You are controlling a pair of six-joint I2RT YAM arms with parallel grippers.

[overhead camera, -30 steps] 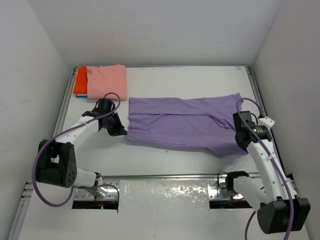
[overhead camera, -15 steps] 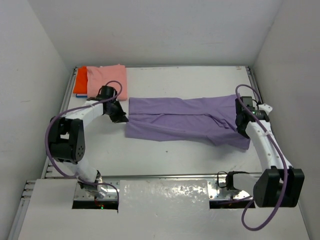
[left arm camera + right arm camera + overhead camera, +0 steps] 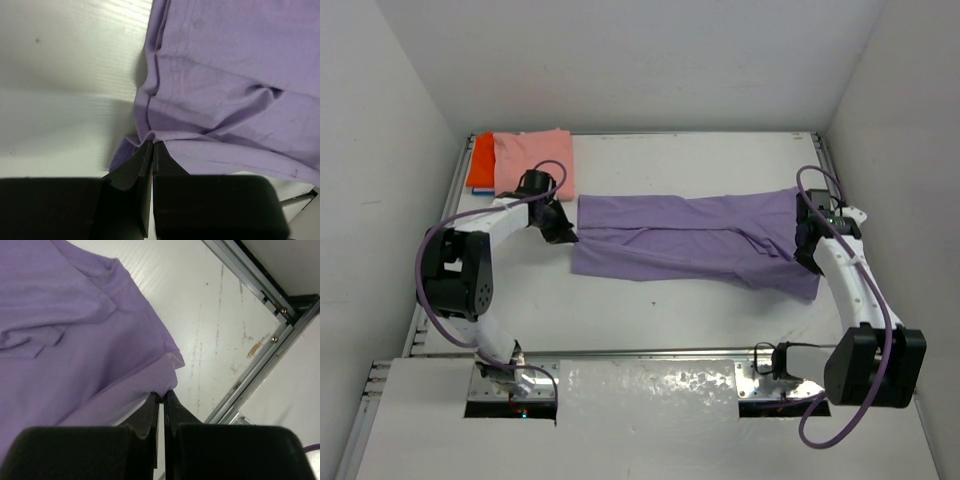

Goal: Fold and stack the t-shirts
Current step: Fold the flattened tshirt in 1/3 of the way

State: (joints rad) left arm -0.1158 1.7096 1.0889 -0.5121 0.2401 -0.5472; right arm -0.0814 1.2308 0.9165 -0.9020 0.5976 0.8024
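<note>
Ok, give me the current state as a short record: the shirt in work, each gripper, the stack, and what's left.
shirt in work: purple t-shirt, lying across the table as a long band, sides folded in
left gripper: fingers shut on the shirt's left-end edge
right gripper: fingers shut on the shirt's right-end edge
stack: pink t-shirt folded on top of orange t-shirt, far left corner
left to do: purple shirt not yet folded across or stacked
</note>
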